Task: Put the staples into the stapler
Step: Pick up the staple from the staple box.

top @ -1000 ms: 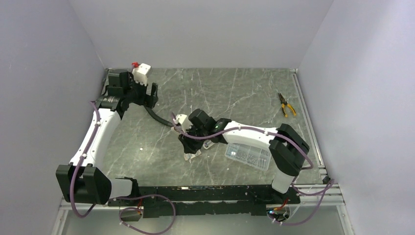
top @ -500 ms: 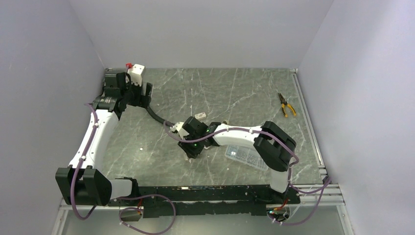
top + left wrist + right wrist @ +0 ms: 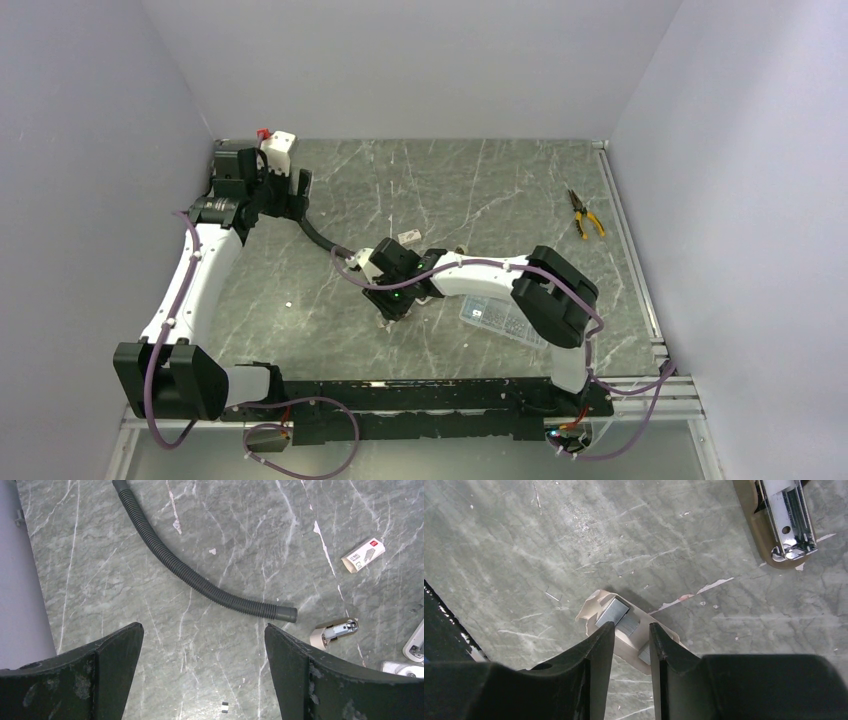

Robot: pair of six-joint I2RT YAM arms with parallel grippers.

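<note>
The stapler (image 3: 781, 520) lies open on the table, its silver channel facing up inside the olive-grey arm; it also shows in the left wrist view (image 3: 334, 632). Strips of staples (image 3: 616, 611) lie on a torn beige card tray (image 3: 591, 611). My right gripper (image 3: 631, 627) is low over the tray, its jaws a narrow gap apart and straddling one strip. In the top view it (image 3: 392, 308) sits at the table's middle and the arm hides the stapler. My left gripper (image 3: 202, 630) is wide open and empty, high at the back left (image 3: 290, 190).
A black ribbed hose (image 3: 320, 238) runs from the left gripper towards the centre. A small white staple box (image 3: 408, 237) lies behind the right wrist. A clear compartment box (image 3: 505, 318) sits by the right arm. Yellow-handled pliers (image 3: 584, 213) lie far right. The white-and-red block (image 3: 280, 148) back left is part of my left wrist.
My right gripper has moved down over the staple tray. My left gripper shifted slightly back and left, then held still.
</note>
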